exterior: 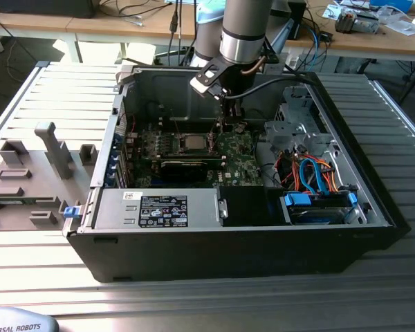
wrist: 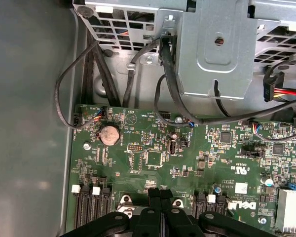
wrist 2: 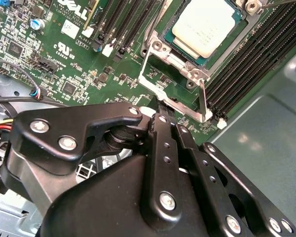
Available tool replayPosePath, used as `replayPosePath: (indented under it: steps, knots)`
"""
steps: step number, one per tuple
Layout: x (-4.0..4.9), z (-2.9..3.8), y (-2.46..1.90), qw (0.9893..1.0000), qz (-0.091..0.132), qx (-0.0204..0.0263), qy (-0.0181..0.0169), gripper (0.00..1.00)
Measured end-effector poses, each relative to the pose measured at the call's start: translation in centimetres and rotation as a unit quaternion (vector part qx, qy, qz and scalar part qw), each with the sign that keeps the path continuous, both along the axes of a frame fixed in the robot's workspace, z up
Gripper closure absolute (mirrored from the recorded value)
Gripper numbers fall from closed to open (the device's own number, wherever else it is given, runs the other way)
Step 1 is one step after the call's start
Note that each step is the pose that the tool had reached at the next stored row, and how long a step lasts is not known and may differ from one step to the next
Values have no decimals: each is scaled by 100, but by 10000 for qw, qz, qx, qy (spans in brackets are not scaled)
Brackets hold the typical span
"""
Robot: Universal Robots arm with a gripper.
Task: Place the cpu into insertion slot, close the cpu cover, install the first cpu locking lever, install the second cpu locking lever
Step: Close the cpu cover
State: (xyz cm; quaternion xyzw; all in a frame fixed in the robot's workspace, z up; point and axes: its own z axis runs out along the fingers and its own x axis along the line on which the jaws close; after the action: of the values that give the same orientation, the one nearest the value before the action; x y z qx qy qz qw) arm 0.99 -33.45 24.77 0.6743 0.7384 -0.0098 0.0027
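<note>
Reaching down into the open computer case (exterior: 194, 256) in the exterior view, the arm hangs its gripper (exterior: 229, 119) over the green circuit board (exterior: 238, 155), just to the exterior view's right of the cpu (exterior: 194, 143) in its socket. Over to the second wrist view: cpu (wrist 2: 212, 24) seated flat, silver top up, and the cpu cover (wrist 2: 172, 101) stands raised, not closed. The gripper (wrist 2: 160, 111) has its fingers pressed together, tips right at the cover's outer bar; pinching or only touching, I cannot tell. First wrist view: gripper (wrist: 160, 192) drawn together above the board, a round coin battery (wrist: 108, 134) nearby, a grey metal cage (wrist: 217, 49) beyond.
</note>
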Motion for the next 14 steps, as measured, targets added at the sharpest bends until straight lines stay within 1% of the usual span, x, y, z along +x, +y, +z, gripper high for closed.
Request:
replayPosePath:
  steps: [14]
  knots:
    - [-66, -1, 0, 10000, 0, 0, 0, 89]
